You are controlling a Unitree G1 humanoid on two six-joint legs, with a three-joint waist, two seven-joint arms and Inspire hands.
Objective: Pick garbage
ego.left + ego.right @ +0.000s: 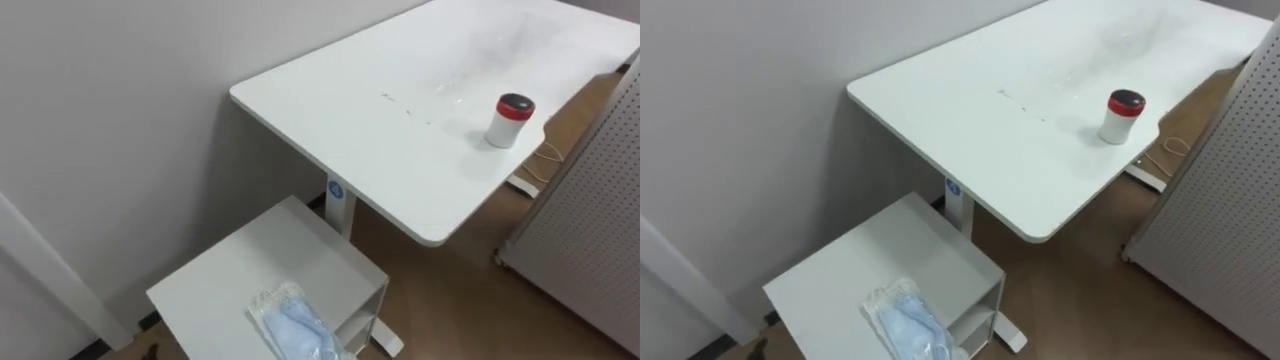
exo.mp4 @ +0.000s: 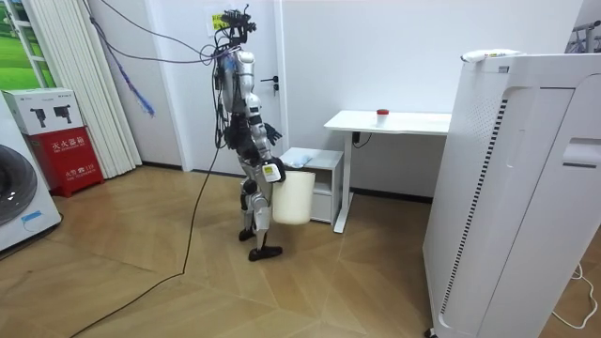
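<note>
On the low white cabinet (image 1: 225, 285) at 7 o'clock in the left eye view lies the garbage, a clear packet of pale blue masks (image 1: 295, 325), flat on the top and cut off by the picture's lower edge. The white worktop (image 1: 370, 120) runs from the centre out to 2 o'clock, its near corner over the cabinet's far side. On it at 2 o'clock stands an upright white canister with a red lid (image 1: 511, 120), near the front edge and well apart from the packet. A grey perforated panel (image 1: 590, 220) stands at 4 o'clock on the wooden floor. In the room view the robot stands at 10 o'clock, just before the cabinet and beside the worktop's end, with a white bin (image 2: 293, 199) hanging in front of its thighs. The right robot hand (image 2: 272, 172) sits at the bin's rim, but I cannot tell how its fingers lie there. A tall white appliance (image 2: 516, 188) fills 3 o'clock and a red box (image 2: 66, 155) stands at 9 o'clock. In the right eye view the packet lies at 7 o'clock on the cabinet and the canister at 2 o'clock on the worktop.
</note>
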